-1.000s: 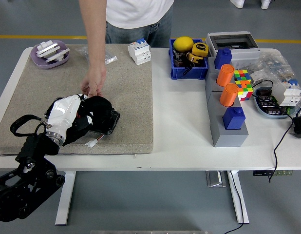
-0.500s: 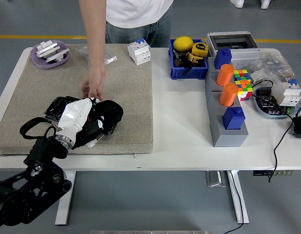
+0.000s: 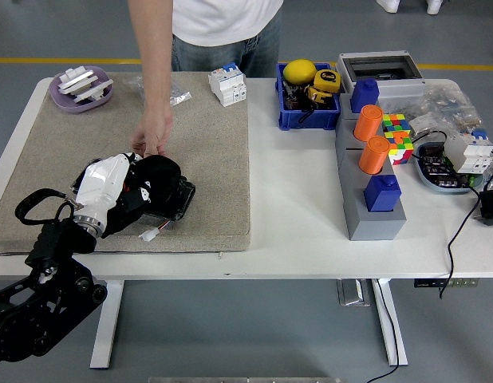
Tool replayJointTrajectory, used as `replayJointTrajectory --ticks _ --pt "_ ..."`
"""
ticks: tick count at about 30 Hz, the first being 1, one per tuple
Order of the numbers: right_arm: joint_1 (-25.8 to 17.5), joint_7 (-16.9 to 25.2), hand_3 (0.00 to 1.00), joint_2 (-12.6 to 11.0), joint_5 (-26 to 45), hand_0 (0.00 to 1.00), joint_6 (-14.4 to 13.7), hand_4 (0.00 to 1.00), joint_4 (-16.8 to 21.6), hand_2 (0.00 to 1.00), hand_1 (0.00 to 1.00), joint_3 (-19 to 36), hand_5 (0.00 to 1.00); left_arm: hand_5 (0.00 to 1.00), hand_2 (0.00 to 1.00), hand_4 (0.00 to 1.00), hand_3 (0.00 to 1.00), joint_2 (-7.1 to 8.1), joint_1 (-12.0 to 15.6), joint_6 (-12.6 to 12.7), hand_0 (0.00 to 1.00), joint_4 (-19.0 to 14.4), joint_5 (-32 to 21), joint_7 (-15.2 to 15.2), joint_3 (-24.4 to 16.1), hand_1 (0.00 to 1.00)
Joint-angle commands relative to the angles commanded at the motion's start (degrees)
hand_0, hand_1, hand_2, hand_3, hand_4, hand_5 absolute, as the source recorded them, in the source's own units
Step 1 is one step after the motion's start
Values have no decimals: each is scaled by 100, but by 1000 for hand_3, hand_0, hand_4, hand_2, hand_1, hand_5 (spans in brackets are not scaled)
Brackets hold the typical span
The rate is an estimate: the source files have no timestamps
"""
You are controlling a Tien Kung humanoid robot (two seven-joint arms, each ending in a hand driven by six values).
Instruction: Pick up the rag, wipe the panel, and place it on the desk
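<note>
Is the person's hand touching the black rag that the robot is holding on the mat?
Cannot tell. In the head view the person's hand hangs right at the black rag's far edge, fingertips overlapping it, with no plain gap or contact.

The left arm is extended from the lower left corner, its black links bent at the elbow below the table edge. The left hand, white-shelled at the back, is laid palm down over the black rag, the fingers being curled around it. A person's hand is lowered from the far side, its fingertips set just beyond the rag, close to the robot's hand.
</note>
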Motion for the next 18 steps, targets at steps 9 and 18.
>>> replayJointTrajectory --ticks 9,18 --pt "7 -10 641 -2 -3 748 7 998 5 695 629 -10 520 2 524 70 485 91 -51 55 214 729 -7 -84 -495 160" --pt "-3 -14 643 -5 2 749 15 998 10 695 629 -19 523 2 524 82 489 208 -95 92 214 1168 64 -109 -1017 162"
